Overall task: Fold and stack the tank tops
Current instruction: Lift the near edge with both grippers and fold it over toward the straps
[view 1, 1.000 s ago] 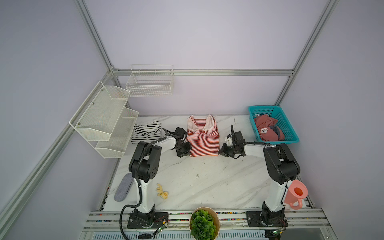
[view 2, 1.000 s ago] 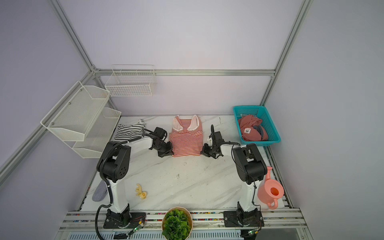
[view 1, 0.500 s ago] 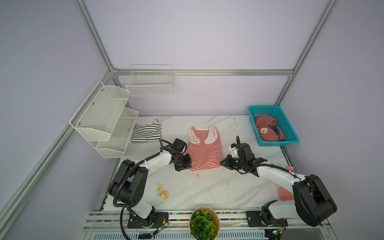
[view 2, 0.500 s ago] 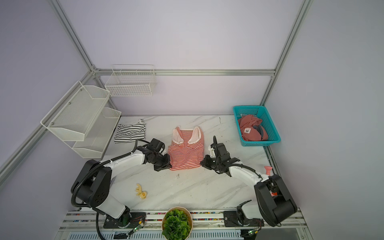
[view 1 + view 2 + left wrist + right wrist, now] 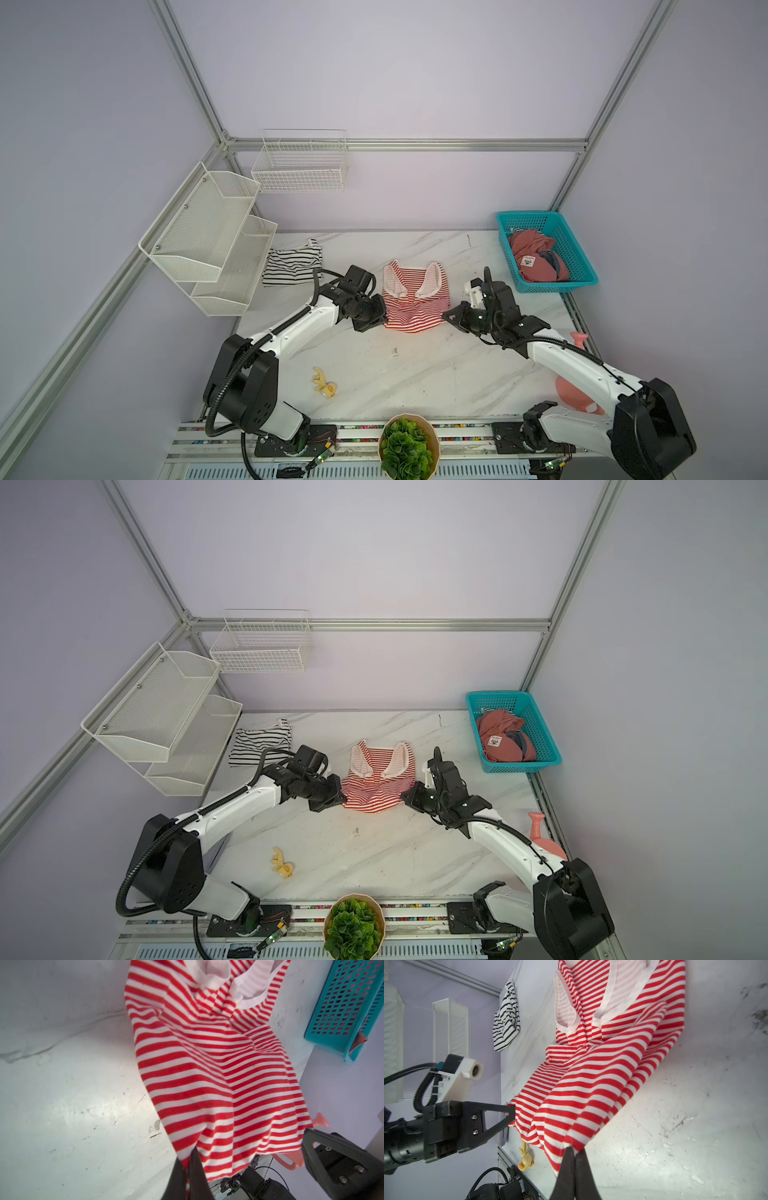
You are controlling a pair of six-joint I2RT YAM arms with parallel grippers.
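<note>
The red-and-white striped tank top (image 5: 415, 291) is sitting a little toward 12 o'clock from the middle of the marble table (image 5: 415, 374). Its long axis is running 12 to 6. The white-trimmed straps and neck hole are pointing at 12, toward the back wall, and the hem is pointing at 6.

The left gripper (image 5: 383, 322) is clenching the hem corner on the 9 o'clock side. The right gripper (image 5: 447, 316) is pinching the corner on the 3 o'clock side. Both wrist views are showing dark fingers (image 5: 198, 1172) pressed together on the striped cloth. Between the two grips the hem is hanging lifted off the tabletop and sagging in the middle, while the strap end is lying on the marble.

The black-and-white striped tank top (image 5: 293, 264) is lying folded at about 10 o'clock. It is well apart from the red one and just beside the white mesh shelf (image 5: 199, 232). At 2 o'clock a teal basket (image 5: 582, 270) is holding a dusty-red garment (image 5: 532, 253). A small yellow toy (image 5: 325, 384) is resting near 7 o'clock.
</note>
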